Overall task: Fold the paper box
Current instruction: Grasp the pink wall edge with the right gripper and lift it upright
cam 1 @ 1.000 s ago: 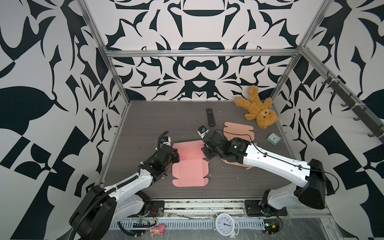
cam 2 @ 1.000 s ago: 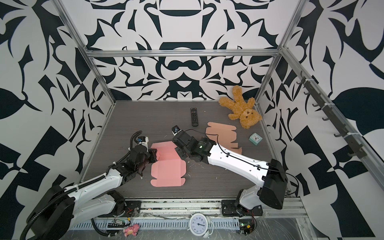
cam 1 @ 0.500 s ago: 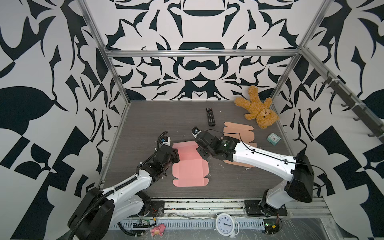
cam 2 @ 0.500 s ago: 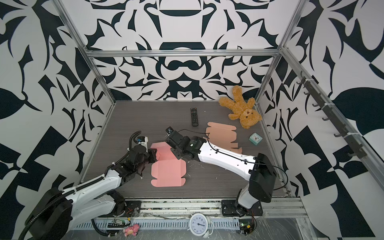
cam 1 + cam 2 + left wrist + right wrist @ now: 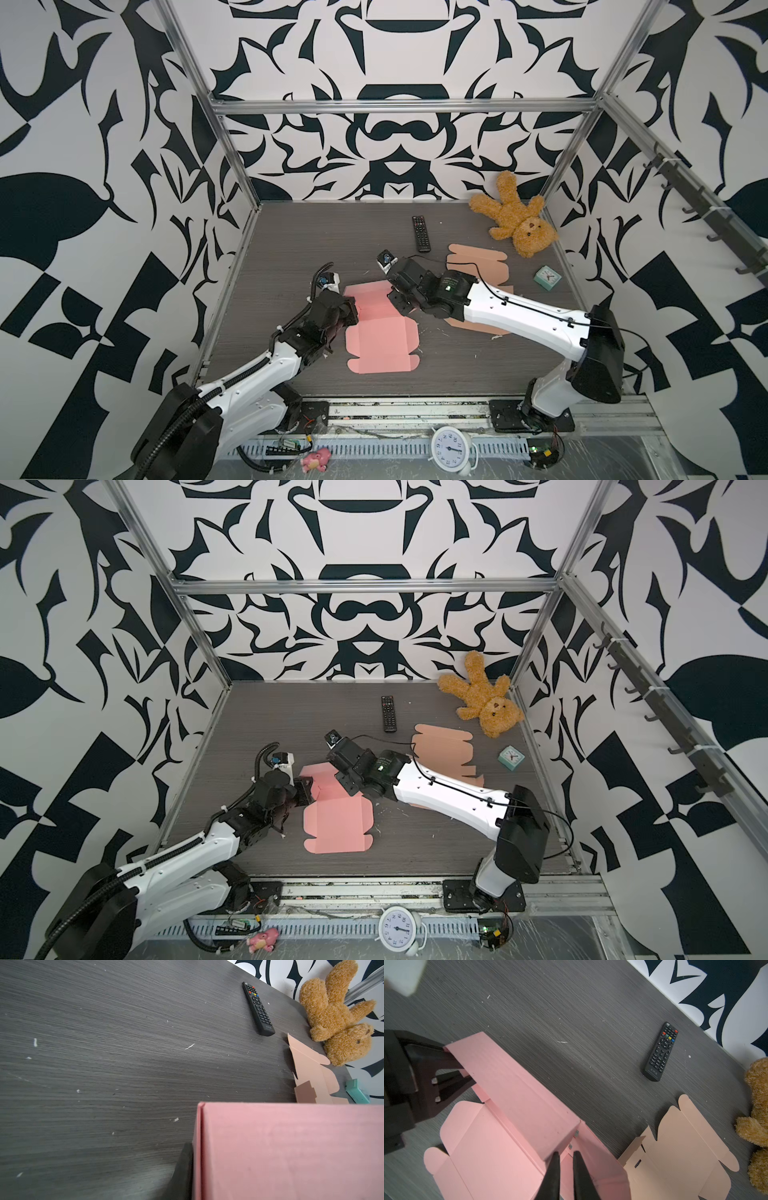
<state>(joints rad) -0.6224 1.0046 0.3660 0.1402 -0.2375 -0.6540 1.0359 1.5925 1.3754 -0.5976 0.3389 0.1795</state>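
– pink paper box [image 5: 382, 340], a flat die-cut blank, lies on a dark grey wood-grain table [image 5: 291, 232]. in both top views it sits toward the front, a little left of the middle. its near half is flat on the table, and its far panel stands tilted up.

– where are the pincers against it?

– one is at each end of that raised panel. the left gripper [image 5: 349, 309] is at the panel's left end. the right gripper [image 5: 395, 306] is at its right end, reaching in from the right side.

– are they spread or pressed together?

– both are nearly pressed together, but only the left one is pinching pink card. in the right wrist view the right gripper's two black fingers [image 5: 554, 1167] stand close, with a raised side flap of the box beyond them. the same view shows the left gripper with one finger on each face of the panel's corner. in the left wrist view the pink panel fills much of the picture, with one black finger [image 5: 182, 1167] just beside its edge.

– what else is on the table?

– a tan blank [image 5: 478, 266] lies flat, partly hidden by the right arm [image 5: 519, 320]. a black remote [image 5: 421, 233] lies farther back, well apart from the pink box. a brown teddy bear [image 5: 515, 220] lies in the far right corner. a small teal clock [image 5: 547, 277] sits near the right wall.
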